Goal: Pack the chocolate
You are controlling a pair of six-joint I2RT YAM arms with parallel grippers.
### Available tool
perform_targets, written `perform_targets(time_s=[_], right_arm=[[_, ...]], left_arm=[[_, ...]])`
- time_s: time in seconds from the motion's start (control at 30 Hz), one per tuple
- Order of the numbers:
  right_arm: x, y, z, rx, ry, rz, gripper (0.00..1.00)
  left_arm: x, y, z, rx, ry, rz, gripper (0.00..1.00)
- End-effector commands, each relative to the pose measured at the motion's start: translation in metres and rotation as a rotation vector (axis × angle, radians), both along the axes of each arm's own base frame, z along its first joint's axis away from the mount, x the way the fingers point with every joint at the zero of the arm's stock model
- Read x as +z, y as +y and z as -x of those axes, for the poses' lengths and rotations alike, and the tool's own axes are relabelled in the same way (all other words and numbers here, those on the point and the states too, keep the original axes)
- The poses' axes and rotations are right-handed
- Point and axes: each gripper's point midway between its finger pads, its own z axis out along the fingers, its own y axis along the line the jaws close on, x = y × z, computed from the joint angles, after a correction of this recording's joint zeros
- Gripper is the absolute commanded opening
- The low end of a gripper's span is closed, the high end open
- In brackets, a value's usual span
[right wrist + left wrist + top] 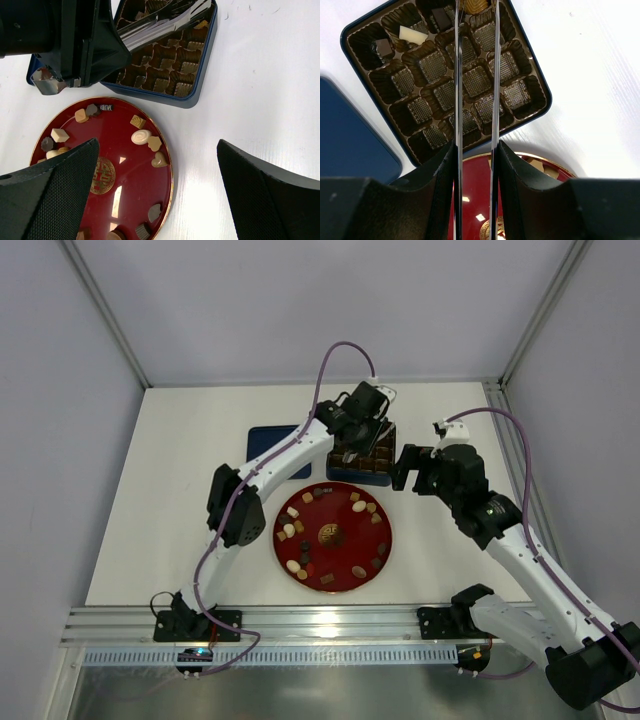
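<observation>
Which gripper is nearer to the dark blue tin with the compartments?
Left. The left gripper hangs directly over the tin, fingers across its compartments. The right gripper is apart from it, over the bare table just right of the tin.

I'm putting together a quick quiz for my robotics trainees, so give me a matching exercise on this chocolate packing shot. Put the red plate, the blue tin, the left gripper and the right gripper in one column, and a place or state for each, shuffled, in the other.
Column one
1. red plate
2. blue tin
3. left gripper
4. right gripper

Column two
A. jaws wide open
B. mostly empty compartments
C. thin jaws reaching over the tin
D. loose chocolates around a gold emblem

Pairs: 1-D, 2-B, 3-C, 4-A
</observation>
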Motion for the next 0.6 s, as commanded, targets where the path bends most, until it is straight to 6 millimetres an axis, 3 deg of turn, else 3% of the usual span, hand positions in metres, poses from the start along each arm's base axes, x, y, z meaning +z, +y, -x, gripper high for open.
perform_targets(time_s=[0.0, 0.2, 0.27, 0.33, 0.37, 0.43, 0.47, 0.53, 0.57], right_arm=[[0.018, -0.001, -0.003, -0.004, -0.052, -0.012, 1.0], [0.02, -0.001, -0.003, -0.003, -0.057, -0.016, 1.0], [0.021, -0.001, -0.002, -0.005, -0.058, -0.017, 1.0], [0.022, -0.001, -0.002, -0.001, -0.061, -0.018, 1.0], [0.021, -0.001, -0.001, 0.0, -0.059, -0.019, 1.0], [0.023, -0.001, -0.002, 0.001, -0.063, -0.021, 1.0], [0.023, 0.0, -0.002, 0.004, -0.064, -0.023, 1.0], [0.023, 0.0, -0.002, 0.005, -0.063, -0.024, 1.0], [0.023, 0.001, -0.002, 0.007, -0.061, -0.023, 1.0]], left_arm=[[0.068, -0.001, -0.009, 0.017, -0.13, 0.118, 0.36], [0.089, 0.011, 0.007, 0.03, -0.125, 0.155, 0.36], [0.094, 0.019, 0.02, 0.034, -0.103, 0.177, 0.36], [0.085, 0.026, 0.032, 0.032, -0.068, 0.174, 0.35], [0.097, 0.03, 0.04, 0.038, -0.074, 0.198, 0.35], [0.089, 0.04, 0.053, 0.04, -0.042, 0.191, 0.35], [0.102, 0.046, 0.059, 0.046, -0.053, 0.216, 0.35], [0.093, 0.056, 0.071, 0.046, -0.027, 0.199, 0.35], [0.103, 0.062, 0.079, 0.042, -0.037, 0.214, 0.35]])
